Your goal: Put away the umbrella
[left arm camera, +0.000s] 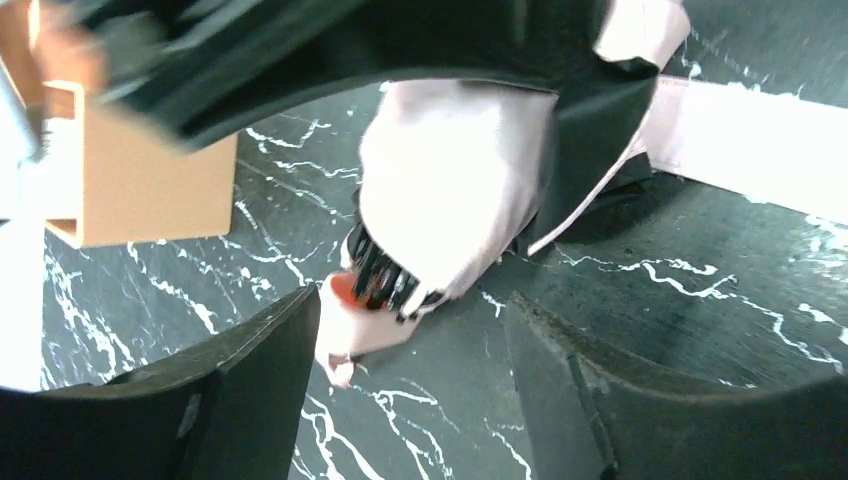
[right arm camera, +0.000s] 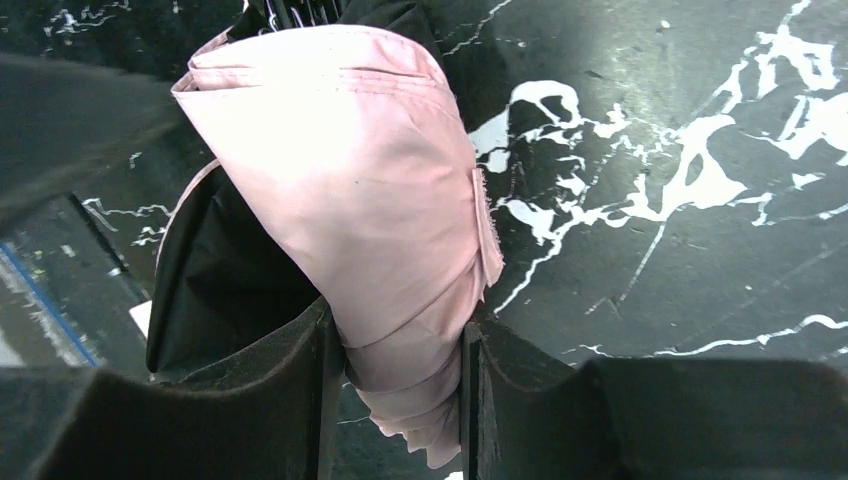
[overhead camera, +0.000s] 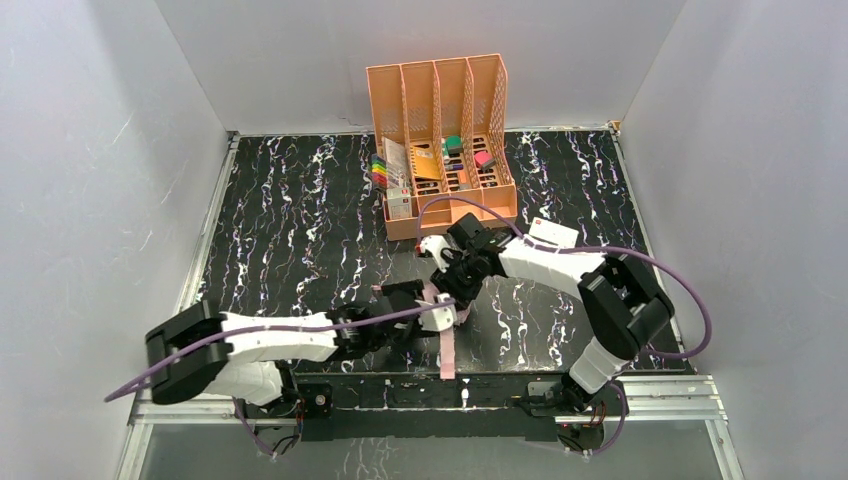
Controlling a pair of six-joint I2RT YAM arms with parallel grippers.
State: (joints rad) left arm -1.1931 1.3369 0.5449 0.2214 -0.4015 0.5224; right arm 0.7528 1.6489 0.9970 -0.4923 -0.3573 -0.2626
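Snugly, right fingers (right arm camera: 300, 400) pinch umbrella (right arm camera: 370, 200).

We see the umbrella (right arm camera: 370, 200) pale pink on one side, black on the other; the surface (overhead camera: 290, 230) black with white marbling; the organiser (overhead camera: 420, 100) orange.

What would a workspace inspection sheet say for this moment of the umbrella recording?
Surface: black table with white veining.
Job's things: umbrella, folded, pink and black, lying between the two arms; its strap trails toward the near edge.
Clutter: orange desk organiser at the back, small coloured items in its compartments.
Grippers: right gripper clamped on the umbrella's pink fabric; left gripper open, fingers apart around the umbrella's end.
Cables: purple cables loop along both arms.
Surroundings: grey walls on three sides.
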